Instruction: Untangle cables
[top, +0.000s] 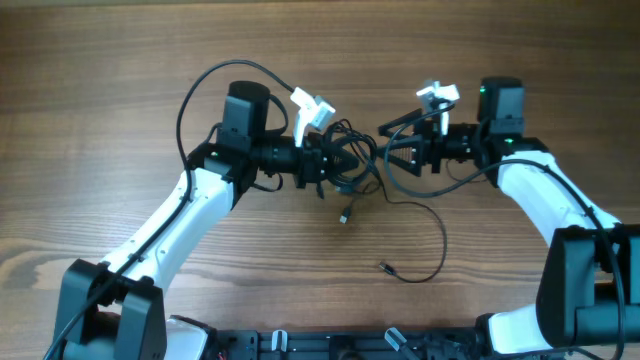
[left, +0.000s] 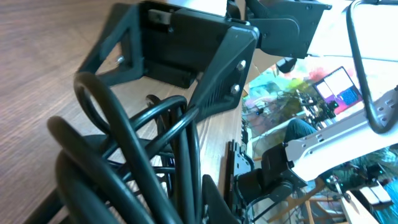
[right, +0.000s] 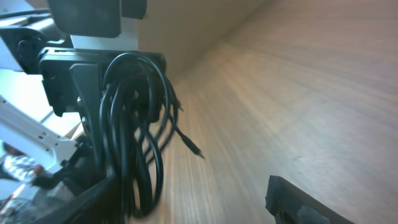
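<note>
Wood table below, my left claw clamped on the cables bunched mid-table, right claw spread wide just beside them, one loose tail curling toward the near edge, while my right wrist view shows the loops stretched long against that left claw.

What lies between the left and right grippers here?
The tangled cables, bunched at the left gripper and reaching towards the right gripper; the overhead view shows it.
</note>
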